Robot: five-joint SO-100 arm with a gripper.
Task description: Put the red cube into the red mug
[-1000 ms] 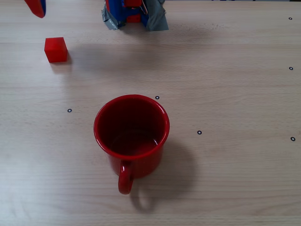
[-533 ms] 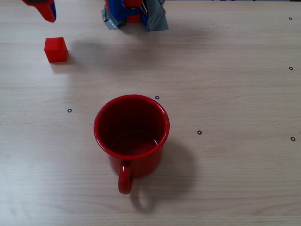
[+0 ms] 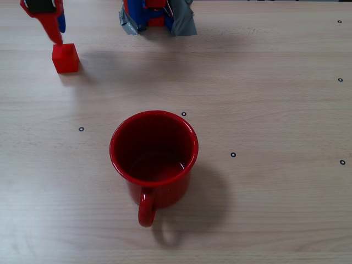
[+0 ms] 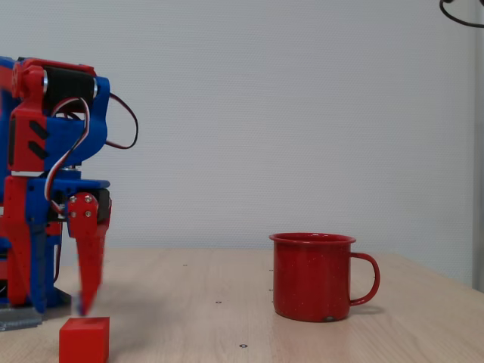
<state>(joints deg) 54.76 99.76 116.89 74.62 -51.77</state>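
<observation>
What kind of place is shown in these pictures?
Probably a robotics lab or test bench, not a home. A light wooden table carries small ring markers, a red and blue robot arm stands on it, and behind is a bare white wall.

One fixed view looked straight down on the surface point(image 3: 264, 66) from overhead, with the red mug point(image 3: 153, 157) near the middle of its frame and the arm's base point(image 3: 157, 16) cut off at the top edge beyond the mug. The other fixed view sat low, almost level with the surface point(image 4: 197, 302), and faced a plain wall side-on (the mug point(image 4: 314, 276) right of centre, its handle pointing right). Both views shared the mug, the red cube point(image 3: 65, 58) point(image 4: 84, 339) and the pincer point(image 3: 52, 25) point(image 4: 87, 261) above the cube, well apart from the mug.
</observation>
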